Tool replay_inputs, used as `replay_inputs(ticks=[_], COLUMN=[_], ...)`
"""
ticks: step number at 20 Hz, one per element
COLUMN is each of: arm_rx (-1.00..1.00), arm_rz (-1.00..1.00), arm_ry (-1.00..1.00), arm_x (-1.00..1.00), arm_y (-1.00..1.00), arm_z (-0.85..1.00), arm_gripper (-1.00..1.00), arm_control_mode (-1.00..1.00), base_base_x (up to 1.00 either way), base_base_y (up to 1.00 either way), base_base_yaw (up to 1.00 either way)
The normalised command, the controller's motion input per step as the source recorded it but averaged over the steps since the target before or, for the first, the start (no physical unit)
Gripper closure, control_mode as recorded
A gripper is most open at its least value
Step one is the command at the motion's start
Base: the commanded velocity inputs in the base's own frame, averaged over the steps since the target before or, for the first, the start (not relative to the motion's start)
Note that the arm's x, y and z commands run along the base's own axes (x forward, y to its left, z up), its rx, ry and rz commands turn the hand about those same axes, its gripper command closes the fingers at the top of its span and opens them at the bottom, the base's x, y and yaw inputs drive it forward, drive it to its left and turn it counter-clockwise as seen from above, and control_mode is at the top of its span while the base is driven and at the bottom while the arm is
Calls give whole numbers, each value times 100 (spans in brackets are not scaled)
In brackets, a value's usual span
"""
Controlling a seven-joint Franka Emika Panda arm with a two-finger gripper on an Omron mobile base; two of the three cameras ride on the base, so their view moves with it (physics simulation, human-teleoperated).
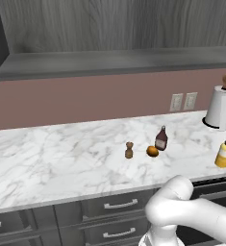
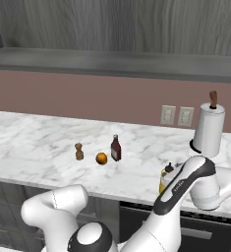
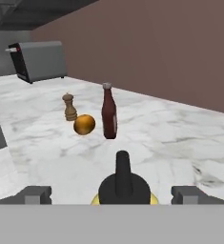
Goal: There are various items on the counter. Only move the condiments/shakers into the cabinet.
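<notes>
A yellow squeeze bottle stands upright on the white marble counter, its dark pointed cap aiming straight up, near the counter's front edge. In the hand view only its cap and a sliver of yellow shoulder show, the rest cut off below; in the right base view the arm covers most of it. The gripper sits spread wide and released, a fingertip either side of the cap, not touching it. Farther along the counter from the yellow bottle stands a dark red-brown sauce bottle, upright, long axis vertical; no label can be read. Just beside it lies a small orange fruit, then a brown wooden shaker, upright. Behind the yellow bottle a white paper towel roll stands near the wall. Above hangs the dark grey cabinet.
</notes>
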Motion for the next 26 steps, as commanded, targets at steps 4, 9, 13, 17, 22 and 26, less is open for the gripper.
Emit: replay_inputs(ticks=[4, 9, 13, 17, 22, 26], arm_rx=[1, 0, 0, 0, 0, 0], arm_rz=[0, 0, 0, 2, 0, 0], arm_ry=[1, 5, 7, 2, 2, 12], arm_x=[21, 13, 0, 0, 0, 0], arm_y=[-23, -19, -2, 4, 19, 28], arm_z=[0, -5, -14, -4, -3, -26], arm_gripper=[-100, -100, -100, -100, -100, -100], arm_control_mode=[-100, -100, -100, -100, -100, -100], base_base_x=[0, 0, 0, 0, 0, 0], base_base_y=[0, 0, 0, 0, 0, 0], base_base_yaw=[0, 0, 0, 0, 0, 0])
